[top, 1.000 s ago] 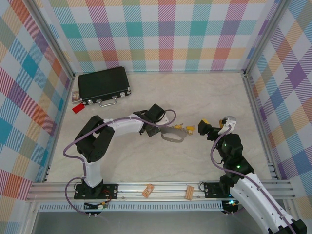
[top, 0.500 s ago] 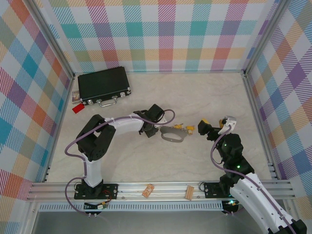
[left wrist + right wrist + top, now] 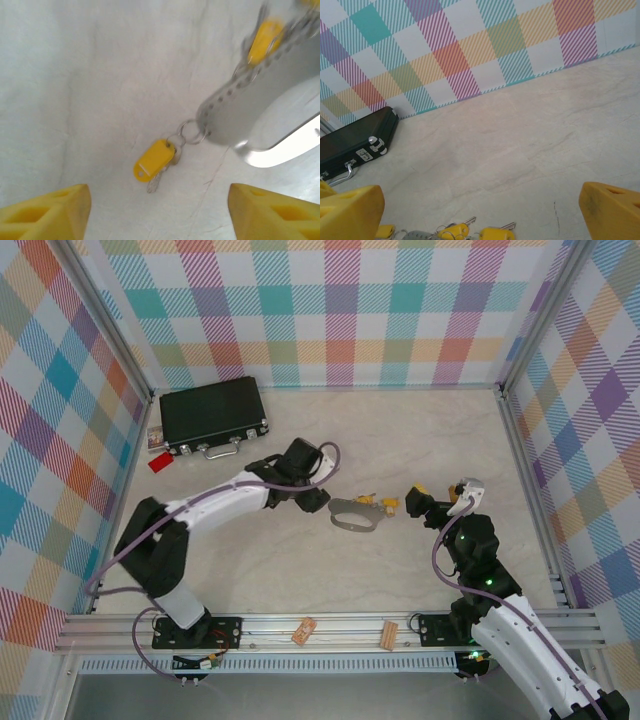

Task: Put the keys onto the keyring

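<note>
The pale marbled tabletop [image 3: 420,435] sat inside plaid walls [image 3: 330,310]. The grey keyring [image 3: 355,514] lay near its middle, yellow keys [image 3: 378,504] touching it. The left gripper [image 3: 158,196] hung wide and empty just beside it; the right gripper [image 3: 480,202] stood wide, empty.

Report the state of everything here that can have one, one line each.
Left gripper: open, empty, over the table.
Right gripper: open, empty.
Keyring: lying flat on the table, not held.
Keys: lying on the table, all linked to the keyring.
Case: shut, lying flat.
</note>
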